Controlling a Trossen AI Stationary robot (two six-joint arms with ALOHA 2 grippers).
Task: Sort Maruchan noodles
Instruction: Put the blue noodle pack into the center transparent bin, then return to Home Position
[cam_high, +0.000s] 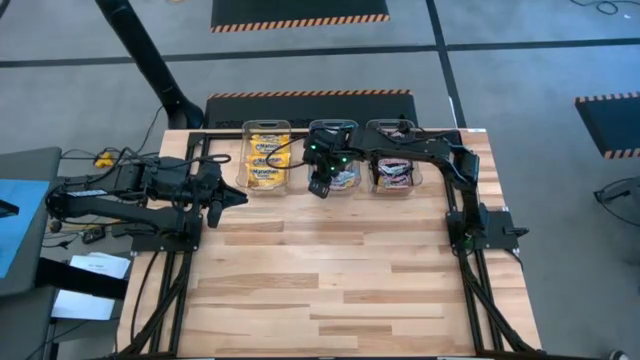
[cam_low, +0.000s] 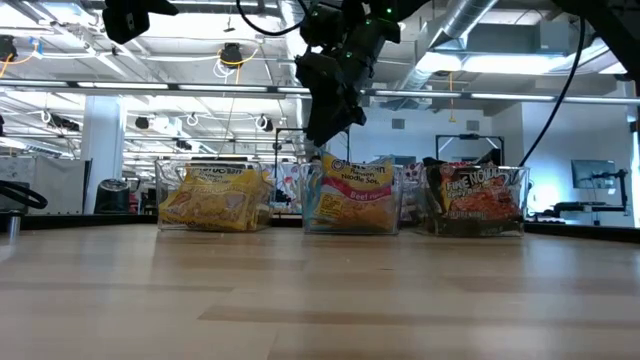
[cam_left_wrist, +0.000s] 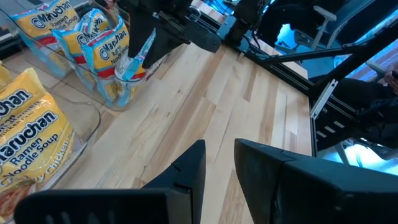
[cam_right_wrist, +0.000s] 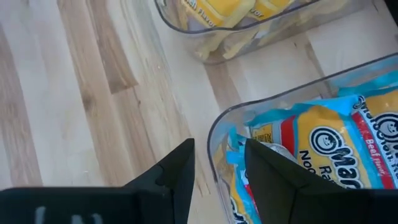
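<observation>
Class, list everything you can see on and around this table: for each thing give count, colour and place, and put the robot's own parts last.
Clear bins: three, transparent, in a row at the table's far edge.
Yellow noodle packets: several, in the left bin.
Light blue noodle packets: several, in the middle bin.
Dark noodle packets: several, in the right bin.
Table: one, light wood, bare in front of the bins.
Left gripper: dark, left of the bins, empty.
Right gripper: dark, over the middle bin's front edge, open.
</observation>
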